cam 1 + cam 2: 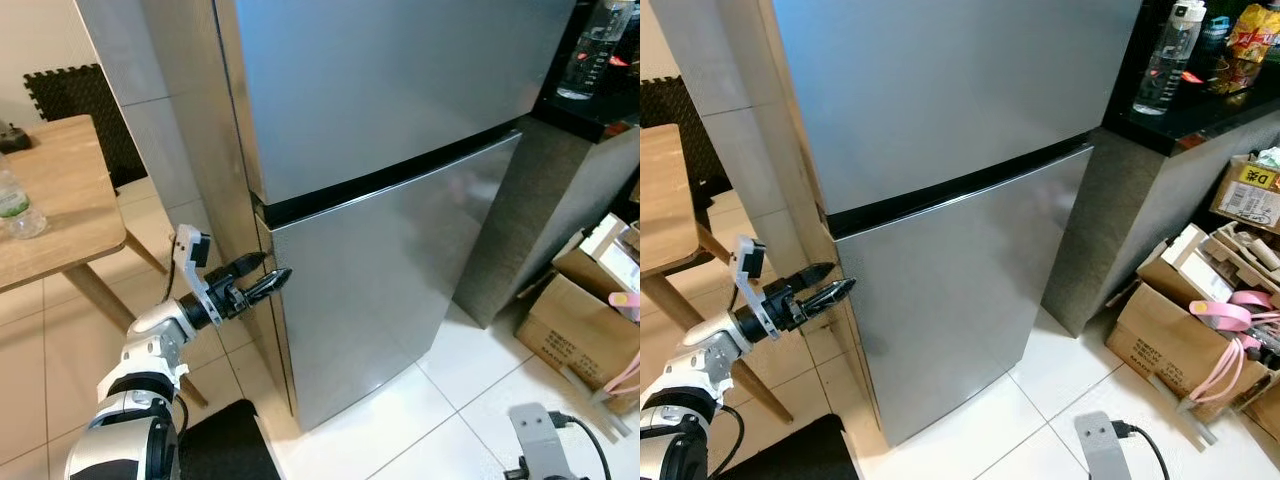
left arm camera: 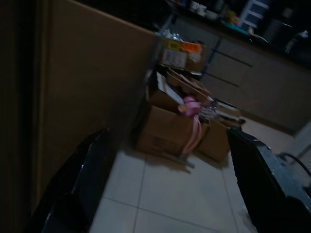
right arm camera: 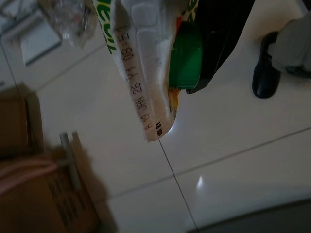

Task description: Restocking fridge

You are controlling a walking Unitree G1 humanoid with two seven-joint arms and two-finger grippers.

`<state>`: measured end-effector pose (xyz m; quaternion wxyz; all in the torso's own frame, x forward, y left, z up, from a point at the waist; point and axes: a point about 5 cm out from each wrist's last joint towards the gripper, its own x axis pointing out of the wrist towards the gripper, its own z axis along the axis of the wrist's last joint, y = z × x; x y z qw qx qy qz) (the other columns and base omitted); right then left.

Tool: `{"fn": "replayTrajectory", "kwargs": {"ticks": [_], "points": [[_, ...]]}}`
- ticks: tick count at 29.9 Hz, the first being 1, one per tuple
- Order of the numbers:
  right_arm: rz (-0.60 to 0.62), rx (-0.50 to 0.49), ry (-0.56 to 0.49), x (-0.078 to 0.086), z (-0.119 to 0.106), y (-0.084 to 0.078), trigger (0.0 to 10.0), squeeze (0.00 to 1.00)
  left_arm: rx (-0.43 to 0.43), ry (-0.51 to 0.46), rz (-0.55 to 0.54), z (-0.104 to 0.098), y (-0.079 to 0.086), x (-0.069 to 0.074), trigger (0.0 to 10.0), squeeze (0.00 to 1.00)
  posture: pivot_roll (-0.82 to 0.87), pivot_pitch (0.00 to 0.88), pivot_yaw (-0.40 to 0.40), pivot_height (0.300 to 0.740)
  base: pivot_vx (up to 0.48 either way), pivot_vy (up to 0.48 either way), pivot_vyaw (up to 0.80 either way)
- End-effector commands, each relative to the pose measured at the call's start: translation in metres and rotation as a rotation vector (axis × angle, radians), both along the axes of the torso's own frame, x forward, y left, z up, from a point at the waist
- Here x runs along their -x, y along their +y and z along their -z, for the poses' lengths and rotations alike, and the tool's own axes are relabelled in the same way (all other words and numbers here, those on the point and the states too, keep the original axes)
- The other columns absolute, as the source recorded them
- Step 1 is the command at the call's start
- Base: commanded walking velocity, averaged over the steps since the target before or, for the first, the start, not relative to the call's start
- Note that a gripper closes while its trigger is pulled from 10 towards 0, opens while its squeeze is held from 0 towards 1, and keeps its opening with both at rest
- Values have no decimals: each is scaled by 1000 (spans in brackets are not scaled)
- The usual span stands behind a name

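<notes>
The silver two-door fridge [image 1: 400,130] stands straight ahead with both doors closed. My left gripper [image 1: 268,275] is open at the left edge of the lower door [image 1: 390,290], just under the black seam, with nothing between its fingers [image 2: 82,184]. It may be touching the door edge; I cannot tell. My right gripper [image 3: 194,53] is low at my right side over the white floor tiles. It is shut on a white carton [image 3: 141,63] with green print, a stamped date and a green cap [image 3: 187,53].
A wooden table [image 1: 60,200] with a water bottle [image 1: 15,205] stands at my left. Right of the fridge is a dark counter [image 1: 1180,125] with a bottle [image 1: 1165,60] and snacks. Open cardboard boxes [image 1: 1170,340] crowd the floor below. A black mat [image 1: 230,440] lies at my feet.
</notes>
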<state>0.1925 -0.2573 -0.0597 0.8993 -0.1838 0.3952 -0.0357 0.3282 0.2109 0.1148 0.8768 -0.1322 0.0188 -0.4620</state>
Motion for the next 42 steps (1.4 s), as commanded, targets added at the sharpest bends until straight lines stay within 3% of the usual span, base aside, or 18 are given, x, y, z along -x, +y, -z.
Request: {"fn": "replayTrajectory", "kwargs": {"ticks": [1,6,8,12,15,20,21,26,27,33,42], "points": [[-18,-3,-7,-2,0,4,10000,0,-47,-9,28,-3,0,-1,10000,0,-38,0,2,740,0,0,0],[-44,-16,-4,-3,2,11,10000,0,-92,-18,18,-5,-1,-4,10000,0,-38,0,1,740,0,0,0],[-47,-21,7,0,4,12,10000,0,-138,-64,-87,-14,2,-14,10000,0,-38,0,2,740,0,0,0],[-45,-22,14,3,5,12,10000,0,-168,-106,-181,-23,6,-22,10000,0,-46,0,5,740,0,0,0],[-42,-23,18,6,6,11,10000,0,-168,-139,-267,-32,9,-28,10000,0,-49,0,5,740,0,0,0],[-42,-23,19,6,6,11,10000,0,-153,-157,-290,-38,9,-31,10000,0,-53,0,2,740,0,0,0],[-42,-23,19,7,6,10,10000,0,-131,-160,-207,-40,-1,-32,10000,0,-57,0,-2,740,0,0,0],[-41,-23,20,7,6,10,10000,0,-130,-158,-144,-39,-8,-31,10000,0,-58,0,-2,740,0,0,0],[-39,-22,21,7,6,9,10000,0,-168,-145,-68,-33,-17,-29,10000,0,-58,0,-3,740,0,0,0],[-24,-18,25,9,6,4,10000,0,-253,-119,126,-18,-38,-20,10000,0,-64,0,-4,740,0,0,0],[-13,-16,28,11,6,2,10000,0,-279,-114,221,-11,-50,-15,10000,0,-65,0,-3,740,0,0,0]]}}
